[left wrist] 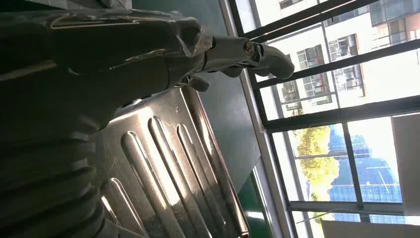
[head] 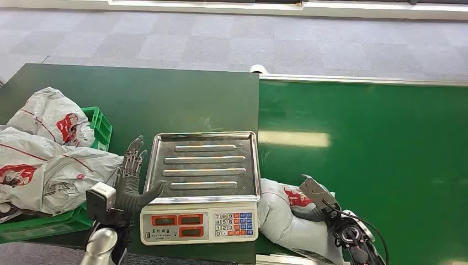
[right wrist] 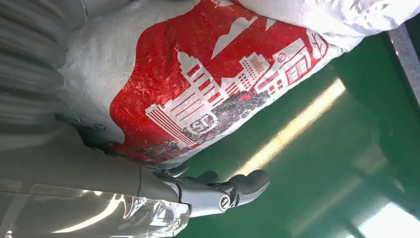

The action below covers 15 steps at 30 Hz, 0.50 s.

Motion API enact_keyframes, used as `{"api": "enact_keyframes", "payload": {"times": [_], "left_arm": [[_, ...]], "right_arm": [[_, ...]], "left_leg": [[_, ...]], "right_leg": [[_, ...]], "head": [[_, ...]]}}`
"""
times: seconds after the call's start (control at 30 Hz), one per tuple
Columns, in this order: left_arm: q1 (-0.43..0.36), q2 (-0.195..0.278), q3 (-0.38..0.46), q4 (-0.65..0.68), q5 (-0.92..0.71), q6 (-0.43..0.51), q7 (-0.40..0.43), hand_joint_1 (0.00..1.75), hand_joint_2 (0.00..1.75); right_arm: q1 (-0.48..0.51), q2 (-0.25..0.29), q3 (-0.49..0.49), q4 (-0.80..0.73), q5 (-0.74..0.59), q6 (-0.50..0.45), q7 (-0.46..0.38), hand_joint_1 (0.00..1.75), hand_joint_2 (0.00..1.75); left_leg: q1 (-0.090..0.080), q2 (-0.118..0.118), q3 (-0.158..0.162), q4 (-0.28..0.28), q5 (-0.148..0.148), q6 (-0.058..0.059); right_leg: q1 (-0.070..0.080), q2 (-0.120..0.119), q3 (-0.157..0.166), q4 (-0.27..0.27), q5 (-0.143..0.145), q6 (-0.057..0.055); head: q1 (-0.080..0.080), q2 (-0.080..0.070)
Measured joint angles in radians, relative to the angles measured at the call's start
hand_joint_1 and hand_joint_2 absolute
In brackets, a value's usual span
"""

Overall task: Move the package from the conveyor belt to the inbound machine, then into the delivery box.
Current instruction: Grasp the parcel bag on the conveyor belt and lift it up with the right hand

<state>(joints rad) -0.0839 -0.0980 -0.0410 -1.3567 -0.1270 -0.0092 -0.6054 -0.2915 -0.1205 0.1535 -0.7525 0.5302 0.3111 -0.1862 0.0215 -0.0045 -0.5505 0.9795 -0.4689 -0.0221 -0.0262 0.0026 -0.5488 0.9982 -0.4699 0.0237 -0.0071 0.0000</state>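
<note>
A grey package with a red print lies on the green conveyor belt, just right of the scale. My right hand rests open against it from the right. In the right wrist view the package lies against the palm, and the fingers reach out past its edge over the belt. The inbound machine is a white scale with a bare steel tray. My left hand stands open at the tray's left side, fingers spread upward, thumb touching the tray's front left corner. The left wrist view shows the tray beside that hand.
A green crate at the left holds several grey packages heaped above its rim. The scale stands on a dark green table that butts against the belt. Grey carpet lies beyond.
</note>
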Motion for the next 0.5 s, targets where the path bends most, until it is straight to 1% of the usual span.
{"api": "enact_keyframes", "payload": {"times": [0.13, 0.37, 0.4, 0.47, 0.5], "left_arm": [[-0.004, 0.0, -0.001, 0.004, 0.0, 0.0, 0.001, 0.0, 1.75], [-0.017, -0.001, -0.015, 0.021, 0.004, -0.002, 0.008, 0.0, 1.75], [-0.019, -0.002, -0.016, 0.022, 0.005, -0.002, 0.008, 0.0, 1.75], [-0.02, -0.002, -0.018, 0.024, 0.006, -0.002, 0.009, 0.0, 1.75], [-0.021, -0.002, -0.019, 0.024, 0.006, -0.002, 0.009, 0.0, 1.75]], "right_arm": [[-0.01, 0.006, 0.009, 0.015, 0.01, 0.008, -0.003, 0.0, 1.75], [-0.045, 0.028, 0.059, 0.075, 0.03, 0.011, -0.031, 0.0, 1.75], [-0.046, 0.03, 0.065, 0.078, 0.031, 0.009, -0.033, 0.11, 1.75], [-0.048, 0.032, 0.073, 0.082, 0.033, 0.006, -0.035, 0.87, 1.75], [-0.048, 0.032, 0.077, 0.083, 0.034, 0.004, -0.036, 1.3, 1.75]], "left_leg": [[0.0, 0.001, 0.002, 0.0, 0.0, 0.0], [0.001, 0.01, 0.009, 0.0, -0.003, -0.001], [0.001, 0.011, 0.01, -0.001, -0.004, -0.001], [0.001, 0.012, 0.013, -0.001, -0.005, -0.002], [0.001, 0.012, 0.014, -0.001, -0.005, -0.002]], "right_leg": [[0.0, 0.001, 0.001, 0.0, 0.0, 0.0], [0.001, 0.01, 0.006, 0.0, 0.0, 0.0], [0.001, 0.011, 0.006, 0.0, 0.0, 0.0], [0.001, 0.013, 0.008, 0.0, 0.0, 0.0], [0.001, 0.014, 0.008, 0.0, 0.0, 0.0]], "head": [[0.0, 0.0], [0.0, 0.0], [0.0, 0.0], [0.0, 0.0], [0.0, 0.0]]}}
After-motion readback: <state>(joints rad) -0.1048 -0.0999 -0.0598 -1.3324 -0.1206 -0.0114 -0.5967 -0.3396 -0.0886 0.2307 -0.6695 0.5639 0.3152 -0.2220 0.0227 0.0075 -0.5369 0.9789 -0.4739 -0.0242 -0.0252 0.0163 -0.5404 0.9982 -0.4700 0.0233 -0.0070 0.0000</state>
